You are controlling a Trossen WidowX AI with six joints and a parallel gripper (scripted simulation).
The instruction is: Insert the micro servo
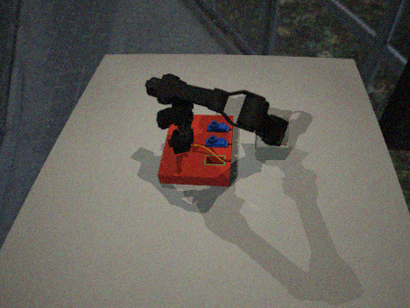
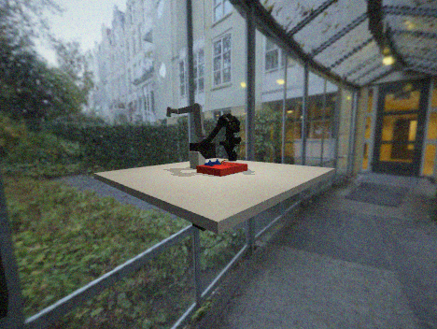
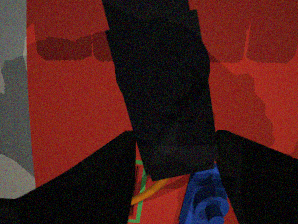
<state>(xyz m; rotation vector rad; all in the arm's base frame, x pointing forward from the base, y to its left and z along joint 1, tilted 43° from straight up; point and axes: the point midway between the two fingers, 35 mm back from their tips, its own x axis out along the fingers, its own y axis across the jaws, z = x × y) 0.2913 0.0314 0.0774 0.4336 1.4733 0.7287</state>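
The loose servo is a dark block (image 3: 165, 85) between my fingers in the wrist view. My gripper (image 1: 180, 150) (image 2: 232, 158) (image 3: 175, 140) is shut on it, low over the red deck (image 1: 194, 173) (image 3: 65, 125). The servo's orange cable (image 1: 210, 151) (image 3: 155, 187) leaves its lower end in the wrist view and runs across the marked pocket. The green outline of that pocket (image 1: 215, 164) (image 3: 140, 212) is partly hidden by my left finger in the wrist view. In the top view the gripper hides the servo. I cannot tell whether it touches the deck, or where its shaft points.
Two blue servos (image 1: 217, 127) (image 1: 216, 142) sit on the deck beside the pocket. One blue servo (image 3: 206, 196) is close beside my right finger in the wrist view. The arm's pale base block (image 1: 272, 153) stands right of the deck in the top view, with the arm reaching over.
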